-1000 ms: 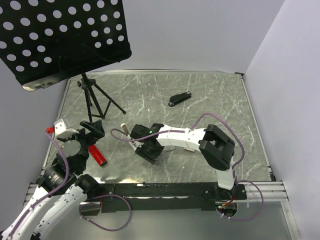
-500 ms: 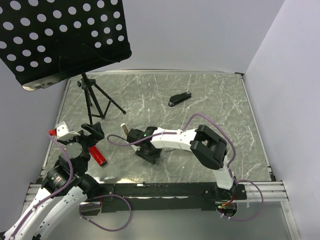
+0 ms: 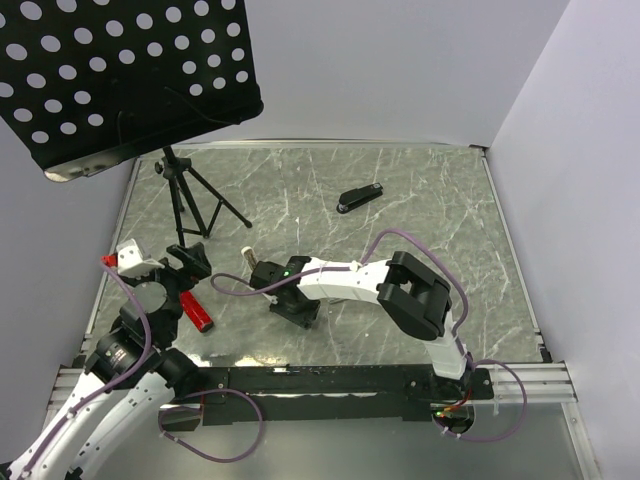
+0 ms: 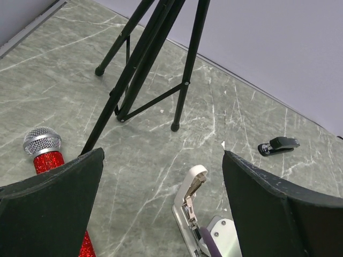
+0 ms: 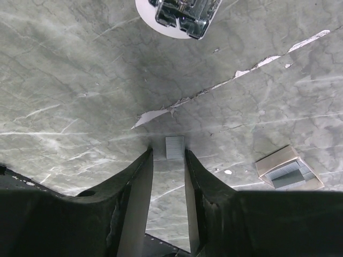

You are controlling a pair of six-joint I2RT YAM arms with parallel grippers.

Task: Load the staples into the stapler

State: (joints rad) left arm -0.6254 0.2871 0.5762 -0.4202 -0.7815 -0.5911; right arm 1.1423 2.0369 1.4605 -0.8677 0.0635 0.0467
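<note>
Straddling the grey strip of staples, which lies flat on the table, the right gripper has its fingers set narrow but not pinching. The staple box lies open nearby, and the white stapler sits beyond. The left gripper is spread wide.

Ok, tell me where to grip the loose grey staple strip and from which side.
Pinch the staple strip across its two opposite side edges, coming straight down from above. It lies flat on the table, so only its thin edges offer purchase. The right gripper straddles it that way, a gap showing on one side.
</note>
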